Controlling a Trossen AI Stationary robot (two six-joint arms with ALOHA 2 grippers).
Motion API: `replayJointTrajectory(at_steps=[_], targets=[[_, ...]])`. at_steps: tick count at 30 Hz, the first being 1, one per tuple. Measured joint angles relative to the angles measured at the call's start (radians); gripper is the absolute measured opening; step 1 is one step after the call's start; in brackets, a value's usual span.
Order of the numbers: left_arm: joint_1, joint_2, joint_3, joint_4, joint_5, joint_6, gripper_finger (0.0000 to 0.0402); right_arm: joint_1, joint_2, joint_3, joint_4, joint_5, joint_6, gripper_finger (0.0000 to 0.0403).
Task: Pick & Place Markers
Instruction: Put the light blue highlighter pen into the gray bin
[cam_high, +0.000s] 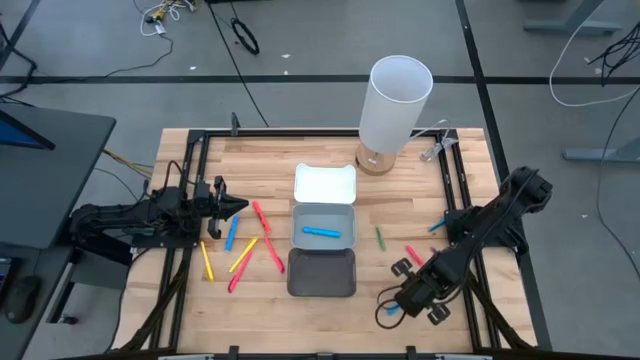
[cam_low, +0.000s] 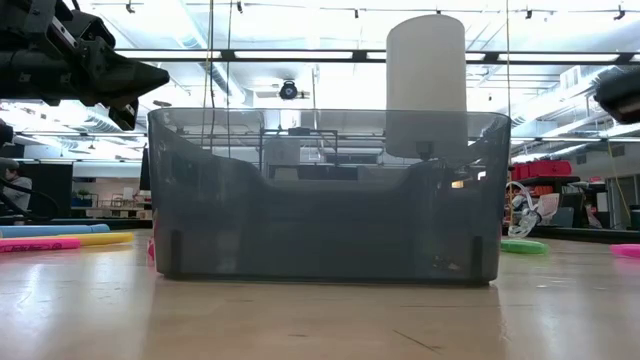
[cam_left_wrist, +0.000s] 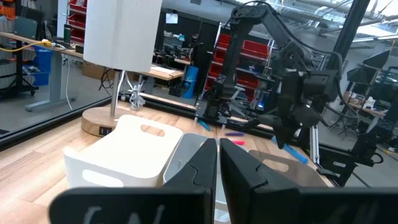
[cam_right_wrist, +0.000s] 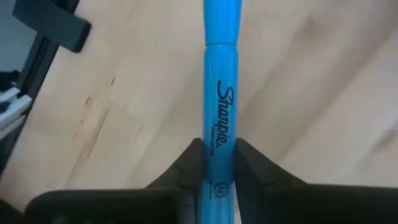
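Note:
Several markers lie flat on the wooden table: red (cam_high: 260, 215), blue (cam_high: 232, 233) and yellow (cam_high: 207, 260) ones left of the trays, and a green one (cam_high: 380, 237) and a pink one (cam_high: 413, 253) right of them. Another blue marker (cam_high: 324, 231) lies in the light grey tray (cam_high: 300, 238). My right gripper (cam_high: 393, 309) hangs over the near right part of the table, shut on a blue marker (cam_right_wrist: 219, 93). My left gripper (cam_high: 240, 207) is shut and holds nothing, level above the left markers. My right gripper pinches the blue marker's printed barrel (cam_right_wrist: 219, 146) between its two fingers, away from the capped end (cam_right_wrist: 217, 22). The fingers come steeply from above and lie across the marker. The marker is lifted clear of the table.
A white tray (cam_high: 325, 172) stands behind the light grey one and a dark grey tray (cam_high: 322, 288) in front of it. A white lamp (cam_high: 395, 105) stands at the far middle. A black frame (cam_high: 465, 180) runs along the table's edges.

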Motion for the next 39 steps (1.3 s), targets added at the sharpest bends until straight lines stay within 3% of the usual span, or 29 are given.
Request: replayJointTrajectory(at_steps=[8,18,26,39], targets=[[0.000,0.000,0.000,0.000,0.000,0.000,0.0023,-0.054,-0.061,0.079,-0.178,-0.008,0.171,0.0053],[0.000,0.000,0.000,0.000,0.000,0.000,0.0023,-0.099,-0.074,0.272,-0.414,-0.007,0.269,0.0053],[0.000,0.000,0.000,0.000,0.000,0.000,0.0023,-0.149,-0.075,0.409,-0.464,0.036,0.308,0.0053],[0.000,0.000,0.000,0.000,0.000,0.000,0.0023,-0.369,-0.075,0.429,-0.467,0.031,0.254,0.0053]])
